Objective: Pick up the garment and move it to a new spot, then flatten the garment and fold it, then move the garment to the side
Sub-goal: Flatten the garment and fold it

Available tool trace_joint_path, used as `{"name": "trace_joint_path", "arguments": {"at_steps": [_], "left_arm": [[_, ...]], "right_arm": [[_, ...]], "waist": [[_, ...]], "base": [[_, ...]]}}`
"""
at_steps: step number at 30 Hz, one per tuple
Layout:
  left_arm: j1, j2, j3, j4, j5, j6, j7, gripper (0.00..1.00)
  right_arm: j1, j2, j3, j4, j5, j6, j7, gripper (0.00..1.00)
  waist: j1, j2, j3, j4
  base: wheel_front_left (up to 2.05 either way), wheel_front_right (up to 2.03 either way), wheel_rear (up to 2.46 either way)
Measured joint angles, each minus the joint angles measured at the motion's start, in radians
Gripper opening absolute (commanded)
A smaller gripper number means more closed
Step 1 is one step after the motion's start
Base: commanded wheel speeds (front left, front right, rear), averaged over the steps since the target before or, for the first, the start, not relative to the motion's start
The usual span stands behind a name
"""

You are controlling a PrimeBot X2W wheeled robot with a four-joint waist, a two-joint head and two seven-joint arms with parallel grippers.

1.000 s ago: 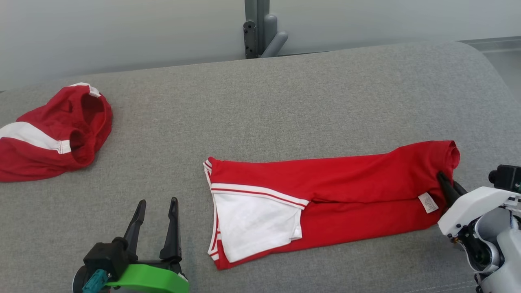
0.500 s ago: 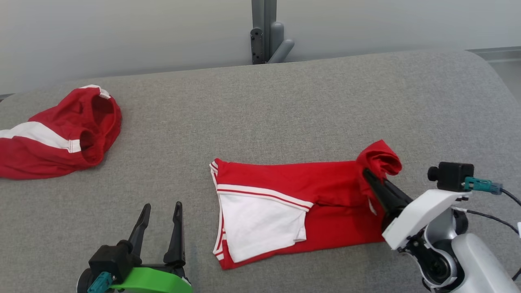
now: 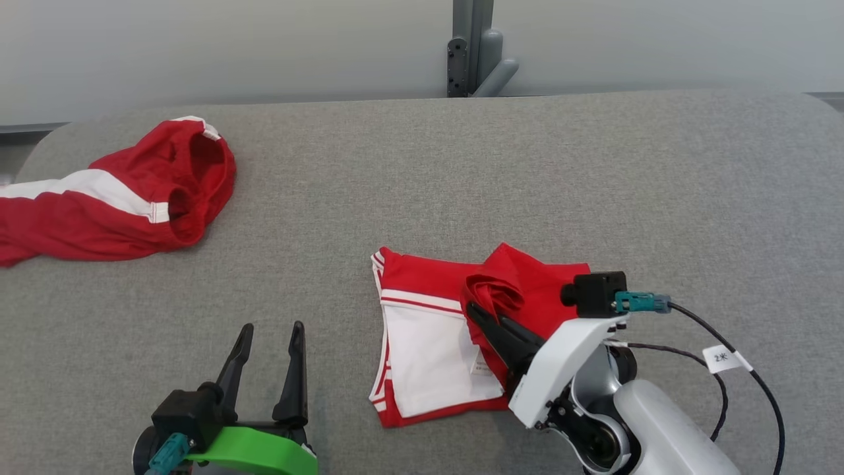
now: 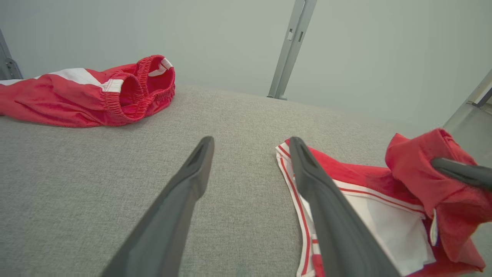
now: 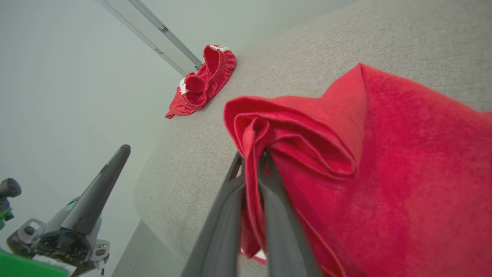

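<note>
Head view: the red-and-white garment (image 3: 422, 356) lies mid-table (image 3: 593, 185), its right end raised and doubled over, clenched between the fingers of the right gripper (image 3: 484, 313). The left gripper (image 3: 272, 326) stands spread and empty nearby. Another red garment (image 3: 132, 198) lies far left.

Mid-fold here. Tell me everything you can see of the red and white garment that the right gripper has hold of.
The garment is soft red fabric with a white panel and red-and-white striped trim along its left edge. It lies mostly flat, in layers, on the grey upholstered surface. The right gripper is shut on its bunched red right end, held up over the flat part beside the white panel. A small white label shows just below the fingers.
</note>
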Motion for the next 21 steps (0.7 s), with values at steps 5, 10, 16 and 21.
{"name": "trace_joint_path", "arguments": {"at_steps": [5,10,16,21], "left_arm": [[-0.014,-0.008,-0.004,0.012,0.000,-0.009,0.000,1.00],[-0.022,-0.018,-0.007,0.021,0.000,-0.010,0.000,1.00],[-0.029,-0.028,-0.007,0.030,0.002,-0.019,-0.002,1.00],[-0.035,-0.037,-0.007,0.037,0.008,-0.024,-0.003,1.00]], "right_arm": [[-0.064,0.022,0.041,0.116,-0.005,0.000,-0.051,0.00],[-0.120,0.034,0.085,0.218,0.005,0.000,-0.081,0.00],[-0.175,0.036,0.145,0.313,0.039,0.000,-0.124,0.00],[-0.217,0.037,0.222,0.372,0.099,0.000,-0.158,0.00]], "waist": [[0.0000,0.0000,0.010,0.029],[0.0000,0.0000,0.019,0.055],[0.0000,0.0000,0.029,0.079],[0.0000,0.0000,0.034,0.093]], "base": [[0.00,0.00,0.00],[0.00,0.00,0.00],[0.00,0.00,0.00],[0.00,0.00,0.00]]}}
